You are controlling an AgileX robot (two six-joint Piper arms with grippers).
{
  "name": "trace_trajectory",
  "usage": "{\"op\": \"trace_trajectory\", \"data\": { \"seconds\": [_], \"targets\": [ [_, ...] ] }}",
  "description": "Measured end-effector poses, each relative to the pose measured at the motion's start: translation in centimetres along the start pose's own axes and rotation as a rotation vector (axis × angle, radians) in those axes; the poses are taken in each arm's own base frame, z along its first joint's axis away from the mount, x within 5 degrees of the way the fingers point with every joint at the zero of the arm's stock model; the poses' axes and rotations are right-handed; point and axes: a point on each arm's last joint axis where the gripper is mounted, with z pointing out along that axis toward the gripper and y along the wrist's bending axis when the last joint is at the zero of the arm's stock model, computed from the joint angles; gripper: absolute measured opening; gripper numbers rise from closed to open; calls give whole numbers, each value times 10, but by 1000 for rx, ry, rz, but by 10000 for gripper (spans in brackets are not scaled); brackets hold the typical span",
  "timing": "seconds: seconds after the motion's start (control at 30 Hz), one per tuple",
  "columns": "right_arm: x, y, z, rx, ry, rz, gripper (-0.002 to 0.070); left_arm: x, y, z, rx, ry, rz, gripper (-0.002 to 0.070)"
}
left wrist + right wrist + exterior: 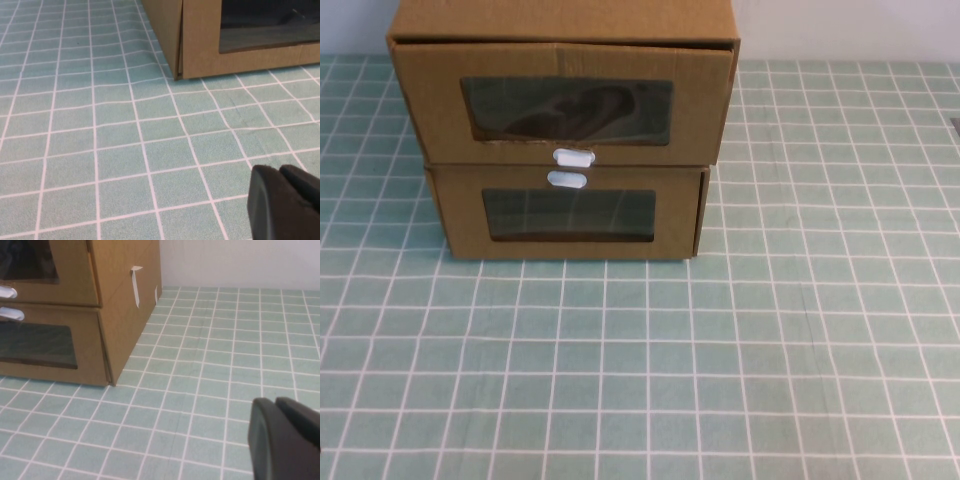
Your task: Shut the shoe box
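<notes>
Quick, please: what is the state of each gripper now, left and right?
Left gripper: closed, holding nothing, above the mat, away from the boxes.
Right gripper: closed, holding nothing, also away from the boxes.

Two stacked brown cardboard boxes, the shoe box [565, 110] with dark window and white pull tab [573, 157], sat on a teal, white-gridded table [770, 350].

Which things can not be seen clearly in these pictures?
- Contents of the shoe box: dark shapes behind its window, unidentifiable in the high view.
- Lower box interior: glare on its window hides it.
- Left pincer: cut off by the left wrist frame edge.
- Right pincer: likewise in the right wrist view; both absent from the high view.
</notes>
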Motion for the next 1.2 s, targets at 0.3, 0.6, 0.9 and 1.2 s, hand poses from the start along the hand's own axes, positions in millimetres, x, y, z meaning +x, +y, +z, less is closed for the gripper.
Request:
{"op": "trace_trajectory", "data": {
  "seconds": [0.3,0.6,0.9,1.2],
  "targets": [
    [6,-2,-8,18,33,50,-14,0,0,0,0,-1,0,-5],
    [13,-4,-13,105,-41,-59,-14,0,0,0,0,-1,0,-5],
    [59,-9,-4,207,-111,-2,-14,0,0,0,0,-1,0,-5],
    [91,-12,-1,257,-63,4,-14,0,0,0,0,-1,0,-5]
  ]
}}
